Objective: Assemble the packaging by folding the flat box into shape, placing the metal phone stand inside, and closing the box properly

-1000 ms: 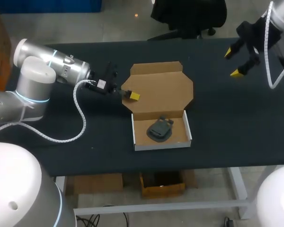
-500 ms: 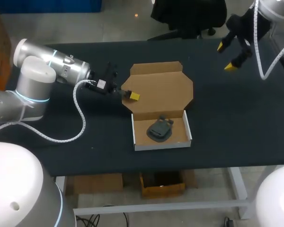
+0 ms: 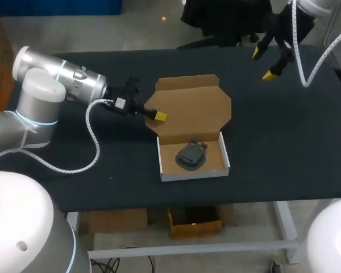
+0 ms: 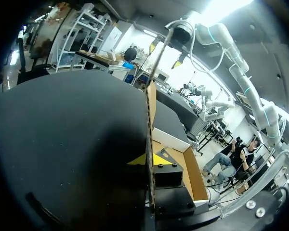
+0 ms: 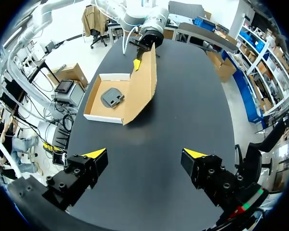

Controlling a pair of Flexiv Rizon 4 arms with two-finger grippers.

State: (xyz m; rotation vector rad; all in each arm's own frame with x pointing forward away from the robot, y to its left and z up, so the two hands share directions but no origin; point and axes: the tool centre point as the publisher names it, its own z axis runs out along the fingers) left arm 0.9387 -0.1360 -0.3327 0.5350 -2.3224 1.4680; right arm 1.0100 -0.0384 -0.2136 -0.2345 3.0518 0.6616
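Note:
The brown cardboard box [image 3: 168, 162] sits at the table's middle with its white-sided tray open. The dark metal phone stand [image 3: 192, 155] lies inside the tray, also seen as the stand [image 5: 111, 97] in the right wrist view. The lid [image 3: 194, 107] is raised at a slant behind the tray. My left gripper [image 3: 158, 116] is shut on the lid's left edge; in its own view the gripper [image 4: 148, 160] pinches the lid [image 4: 151, 103] seen edge-on. My right gripper [image 3: 266, 63] hangs open and empty high over the back right, its gripper [image 5: 145, 154] far from the box [image 5: 130, 91].
The black table [image 3: 284, 142] carries nothing else. My left arm [image 3: 62, 79] lies low across the table's left part with its white cable looping beside it. A cable hangs from my right arm [image 3: 307, 34] at the back right corner.
My right arm has swung leftward and toward the table's back edge, gripper still open. The left gripper keeps its hold on the lid and has barely shifted.

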